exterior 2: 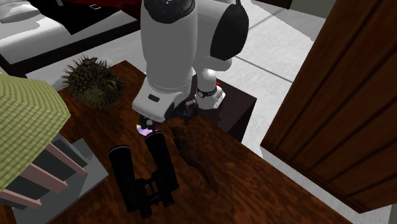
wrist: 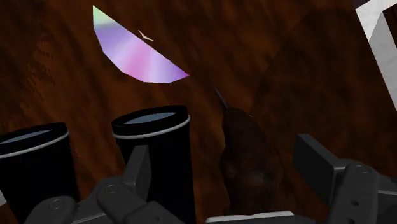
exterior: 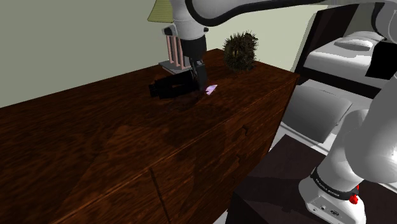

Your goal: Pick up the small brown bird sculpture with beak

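Trouble may come from the binoculars (wrist: 165, 153) lying beside the brown bird (wrist: 248, 159), which sits on the table (wrist: 286, 51) between the spread fingers (wrist: 315, 159) of your hand (wrist: 226, 159), just below centre of the second exterior view; closing could catch them and knock the bird aside.

Wrist view: bird sculpture (wrist: 245, 159) rear end is cut off where the hand (wrist: 228, 167) body comes in. Both binoculars (wrist: 156, 165) barrels run off-frame. Second exterior view: arm (exterior 2: 168, 57) covers part of the purple shard (exterior 2: 145, 131). The bird is dark brown on a dark table (exterior 2: 254, 197), so the outline is hard to trace and I can't make out the beak there. Lampshade (exterior 2: 25, 121) is cropped at that view's left edge. Shoulder view: hand masks one end of the binoculars.
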